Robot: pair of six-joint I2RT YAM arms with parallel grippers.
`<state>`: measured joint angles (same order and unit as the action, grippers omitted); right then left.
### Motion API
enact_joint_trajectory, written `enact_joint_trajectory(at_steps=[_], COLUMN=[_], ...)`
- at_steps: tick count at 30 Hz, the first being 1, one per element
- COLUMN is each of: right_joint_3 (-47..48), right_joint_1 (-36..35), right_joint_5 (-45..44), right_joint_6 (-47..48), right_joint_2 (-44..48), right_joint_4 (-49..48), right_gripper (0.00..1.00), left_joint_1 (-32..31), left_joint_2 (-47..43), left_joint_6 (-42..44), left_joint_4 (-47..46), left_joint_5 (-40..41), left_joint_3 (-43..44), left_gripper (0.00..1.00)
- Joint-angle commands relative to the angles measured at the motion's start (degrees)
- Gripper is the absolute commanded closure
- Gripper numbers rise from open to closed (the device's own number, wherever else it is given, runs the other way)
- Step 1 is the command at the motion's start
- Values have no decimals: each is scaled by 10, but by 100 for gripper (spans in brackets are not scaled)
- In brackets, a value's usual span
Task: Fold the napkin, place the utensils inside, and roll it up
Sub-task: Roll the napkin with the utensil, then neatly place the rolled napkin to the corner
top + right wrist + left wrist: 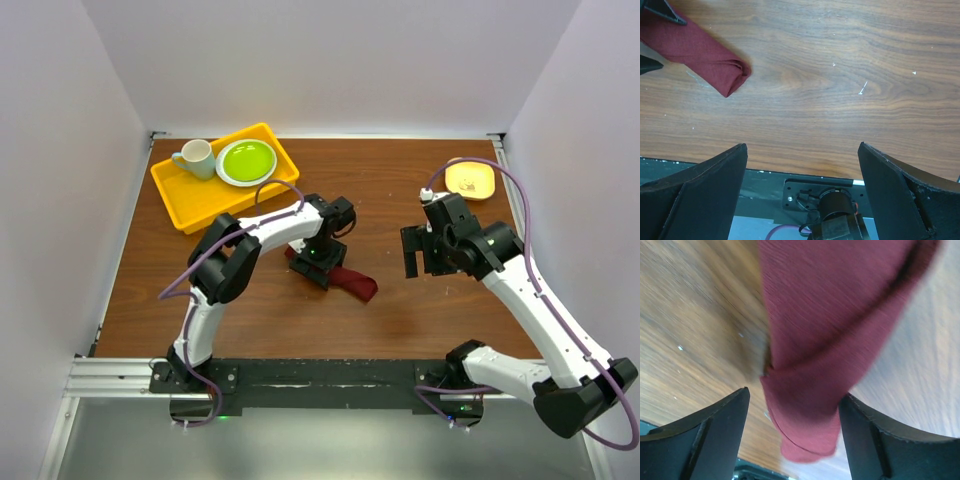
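Inside tray (200, 206), mug (197, 158), plate (246, 161); napkin (355, 284) rolled

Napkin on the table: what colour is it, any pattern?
The napkin is plain dark red, no pattern; clearest in the left wrist view.

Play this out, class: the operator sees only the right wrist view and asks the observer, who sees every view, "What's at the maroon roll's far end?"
Observer: The left claw straddles the napkin, open.
Operator: What's behind it?
Observer: A yellow tray at the back left, holding a green plate and a mug.
Operator: And back right?
Observer: A small yellow dish.
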<state>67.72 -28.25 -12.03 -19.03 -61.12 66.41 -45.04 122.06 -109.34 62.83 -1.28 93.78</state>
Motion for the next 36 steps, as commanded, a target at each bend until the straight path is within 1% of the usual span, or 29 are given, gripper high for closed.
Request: enact_joint_trajectory(at_steps=[1,2,4,7,8,10,11,13,14,18,19,20,22,24,28,30,31,32,33,34,36], right_joint_3=[7,7,7,6,7,7,7,7,7,7,7,7,8,8,10,11,12,12,12,12,13], right_joint_1=[-5,-5,-4,-5,-5,-6,-6,-7,-7,-11,-12,-14,-15,-20,-25,-28,-29,-30,-31,-33,-34], right_joint_5=[5,5,7,6,6,6,6,5,6,6,6,5,5,4,4,3,3,3,3,2,2], right_joint_6=[7,8,7,7,7,7,7,7,8,7,8,7,8,7,8,8,8,9,9,9,10], right_joint_2=[0,0,-1,-2,-1,-2,-1,-4,-5,-9,-10,-12,-12,-15,-22,-23,-25,-25,-26,-26,-27], right_joint_4=[-1,-2,-1,-1,-1,-1,-1,-1,-1,-1,-1,-1,-1,-1,-1,-1,-1,-1,-1,0,1], right_gripper=[4,3,4,4,3,4,4,4,3,4,4,4,4,4,4,4,4,4,3,3,3], left_joint_1=[0,1,3,7,9,14,17,20,23,36,40,49,57,75,115,149,163,196,215,254,295], left_joint_2=[-5,-4,-5,-8,-9,-16,-21,-39,-47,-92,-115,-126,-163,-188,-278,-313,-347,-363,-395,-411,-451], left_joint_6=[-32,-32,-39,-42,-43,-45,-47,-50,-53,-63,-66,-72,-76,-77,-83,-82,-81,-72,-67,-52,-28], left_joint_4=[-12,-18,-22,-28,-28,-31,-42,-64,-71,-99,-109,-115,-125,-122,-119,-119,-117,-118,-120,-124,-147], left_joint_5=[11,9,10,11,24,29,32,40,43,58,61,63,73,82,121,134,143,148,159,166,185], left_joint_3=[-18,-21,-27,-31,-32,-44,-59,-78,-102,-168,-184,-218,-250,-293,-368,-414,-429,-457,-471,-495,-515], left_gripper=[27,28,37,41,47,51,55,58,61,62,63,63,63,63,63,63,63,63,63,63,63])
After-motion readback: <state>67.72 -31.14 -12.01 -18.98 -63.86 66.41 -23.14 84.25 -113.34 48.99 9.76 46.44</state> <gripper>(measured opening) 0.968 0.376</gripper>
